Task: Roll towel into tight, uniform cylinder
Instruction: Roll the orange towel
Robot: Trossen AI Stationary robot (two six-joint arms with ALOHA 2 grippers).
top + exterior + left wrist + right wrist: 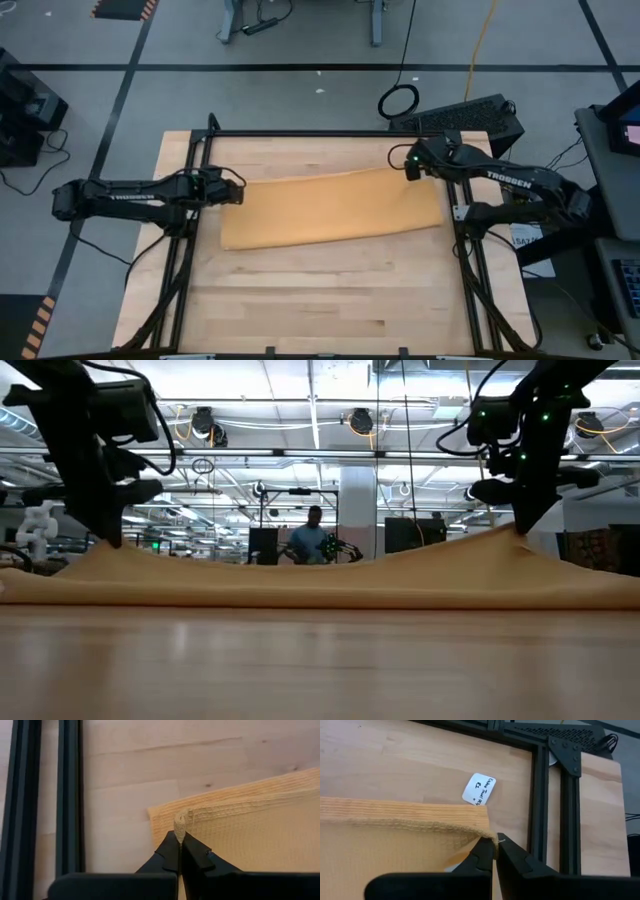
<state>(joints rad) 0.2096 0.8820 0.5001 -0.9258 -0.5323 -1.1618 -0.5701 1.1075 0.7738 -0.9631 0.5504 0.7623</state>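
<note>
The mustard-yellow towel lies spread across the middle of the wooden table, long side running left to right. Its white label sticks out flat on the wood at the far right corner. My left gripper is shut on the towel's far left corner and my right gripper is shut on its far right corner. In the low view the cloth rises to a small peak under each gripper, left and right, and sags flat between them. My left gripper pinches a bunched tip of the far left corner between its two fingertips, slanting down from the table's left side. That corner is raised a little; the far right corner is held up too. One layer or several, I cannot tell. My right gripper pinches the far right corner at the end of a raised ridge of cloth, between its fingertips, slanting down from the right. The corner is lifted slightly off the wood, and a flat strip of towel lies beyond it.
A black metal frame runs along the table's far edge, with rails down the left and right sides close to the grippers. Bare wood stretches from the towel to the near edge.
</note>
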